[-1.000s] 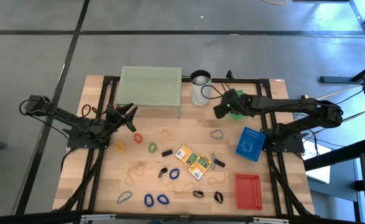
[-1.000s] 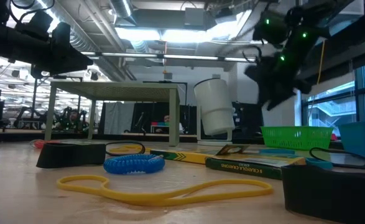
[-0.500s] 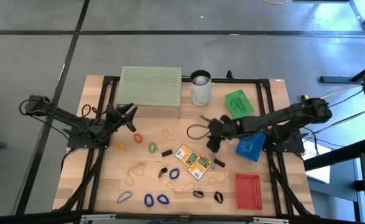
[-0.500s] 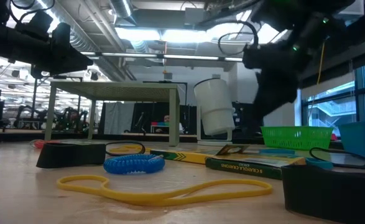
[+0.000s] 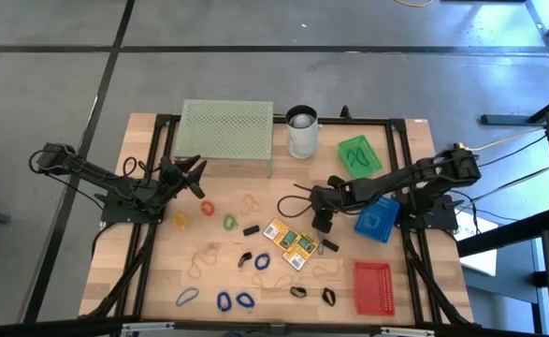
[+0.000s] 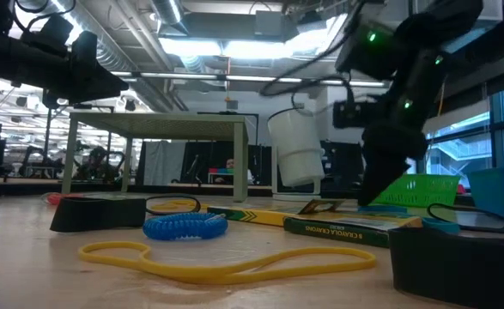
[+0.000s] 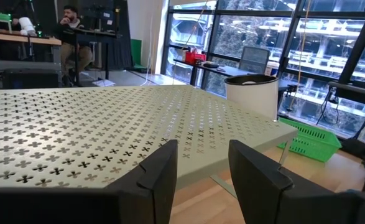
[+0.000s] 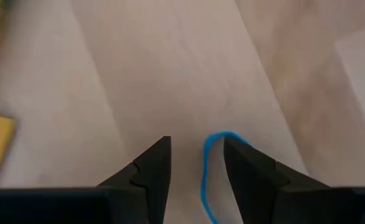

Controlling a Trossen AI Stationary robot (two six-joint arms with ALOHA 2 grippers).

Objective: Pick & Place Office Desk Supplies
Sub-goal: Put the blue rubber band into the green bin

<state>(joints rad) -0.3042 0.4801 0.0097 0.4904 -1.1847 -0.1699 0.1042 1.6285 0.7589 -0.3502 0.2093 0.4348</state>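
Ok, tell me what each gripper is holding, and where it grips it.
Nothing is held. The right gripper stands open over a blue rubber band on the table; the left gripper is open and empty.

Grey floor (image 5: 59, 84), big windows (image 7: 331, 43), ceiling lights (image 6: 191, 47), bkgd desks.

Wooden table (image 5: 255, 215); on it far left a pale green mesh stand (image 5: 227, 131), a white cup (image 5: 302, 133), green tray (image 5: 359, 155), blue box (image 5: 377, 216), red tray (image 5: 371, 286), yellow card packs (image 5: 290, 242), scattered rubber bands (image 5: 230, 300), binder clips (image 5: 252, 229)

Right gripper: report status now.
Right gripper open, low over a blue rubber band. Band on the table, not gripped. Left gripper open, waiting by the mesh stand.
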